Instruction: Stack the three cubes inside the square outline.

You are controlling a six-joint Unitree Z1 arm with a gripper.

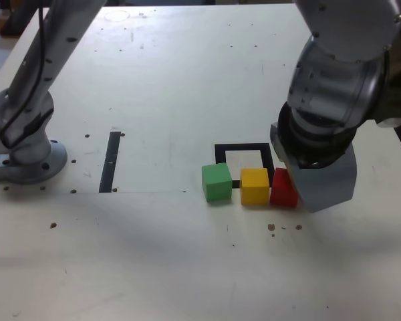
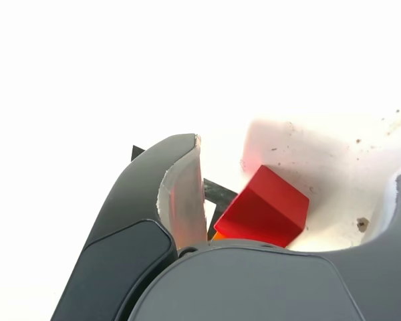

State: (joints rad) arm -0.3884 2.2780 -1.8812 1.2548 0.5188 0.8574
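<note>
Three cubes stand in a row on the white table, along the near edge of the square outline (image 1: 240,146). In the exterior view the green cube (image 1: 217,182) is on the left, the yellow cube (image 1: 254,185) in the middle and the red cube (image 1: 283,190) on the right. My gripper (image 1: 313,184) is lowered over the red cube and hides its right side. In the wrist view the red cube (image 2: 264,208) lies between the spread fingers (image 2: 182,194) with gaps on both sides. My gripper (image 2: 301,160) is open. A corner of the outline (image 2: 220,192) and a sliver of the yellow cube (image 2: 218,235) show beside it.
A straight black strip (image 1: 110,160) lies on the table to the exterior view's left. The arm's round base (image 1: 28,159) is bolted down at the far left. Small dark specks (image 1: 272,228) dot the table in front of the red cube.
</note>
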